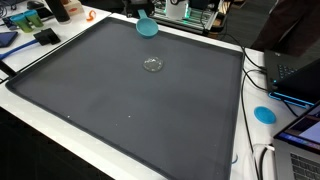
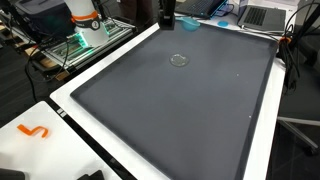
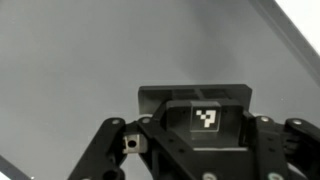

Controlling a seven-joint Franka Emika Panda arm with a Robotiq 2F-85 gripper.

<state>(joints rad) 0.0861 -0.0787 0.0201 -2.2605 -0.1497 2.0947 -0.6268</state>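
the end effector [image 2: 166, 18] is hovering at the far edge of the desk [image 2: 150, 120], and whether it is spread or pressed together cannot be told. the teal bowl [image 1: 147, 27] is held in it, seemingly light, stiff and smooth, likely best pinched across its rim.

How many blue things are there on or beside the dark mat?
2. One blue object is held in the air over the far edge of the mat; one blue disc lies on the white table beside the mat. Clutter may hide more.
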